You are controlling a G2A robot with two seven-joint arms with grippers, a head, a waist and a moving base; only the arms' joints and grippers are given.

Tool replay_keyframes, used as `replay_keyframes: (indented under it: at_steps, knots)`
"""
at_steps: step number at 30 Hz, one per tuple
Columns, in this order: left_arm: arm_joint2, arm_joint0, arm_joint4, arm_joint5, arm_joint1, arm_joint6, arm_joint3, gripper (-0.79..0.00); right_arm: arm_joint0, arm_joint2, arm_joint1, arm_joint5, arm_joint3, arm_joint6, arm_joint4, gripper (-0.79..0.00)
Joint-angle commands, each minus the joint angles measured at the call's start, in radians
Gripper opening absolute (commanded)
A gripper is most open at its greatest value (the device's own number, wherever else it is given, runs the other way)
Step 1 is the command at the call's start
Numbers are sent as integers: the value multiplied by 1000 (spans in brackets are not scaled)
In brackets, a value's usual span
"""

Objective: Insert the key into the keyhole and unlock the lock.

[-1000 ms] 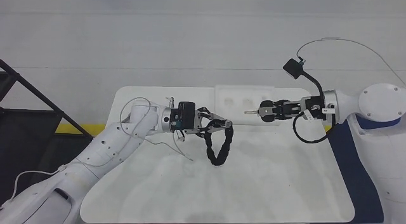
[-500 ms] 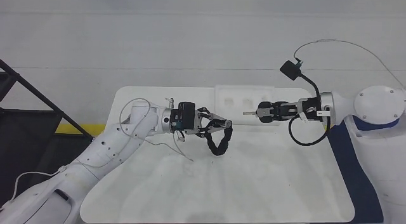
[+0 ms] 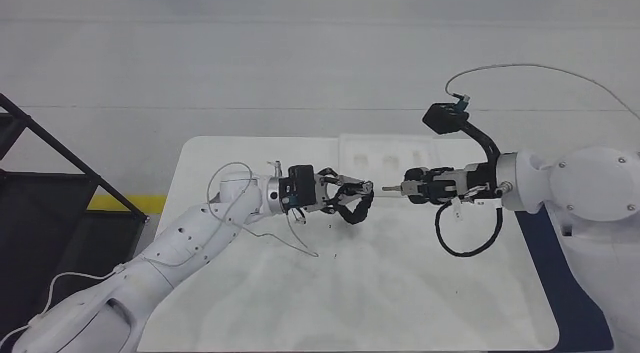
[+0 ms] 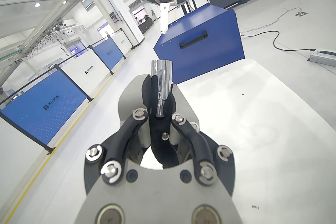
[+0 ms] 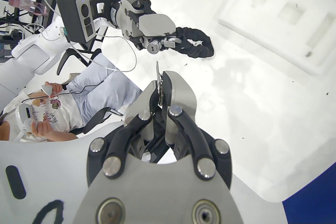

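2 grippers faced each other above the white table [image 3: 400,293]. The left gripper [image 3: 343,196] was clamped on the lock [image 4: 160,83], with the chrome cylinder standing out past the fingertips and the black fabric-covered loop [image 3: 356,213] curling beside the fingers. The right gripper [image 3: 410,187] pinched the key [image 3: 387,189] by its head, and the blade pointed at the lock's end face, where the keyhole [image 5: 152,48] showed. Key tip and lock were near each other and roughly in line, not touching. 1 white foam tray [image 3: 390,158] lay at the table's far edge behind them.
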Motion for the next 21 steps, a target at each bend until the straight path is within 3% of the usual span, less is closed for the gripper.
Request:
replay_keyframes:
  at_steps: [1,9,21]
  knots:
    - [15,-10,-2,-4,-15,20,23,-785,4,-14,6,3,-12,-3,-23,-785]
    - [47,-44,26,-2,-61,57,88,-785,36,-72,33,4,-16,-4,-35,-785]
    - [52,-56,57,-10,-95,91,142,-785,95,-164,71,24,-17,-24,-21,-785]
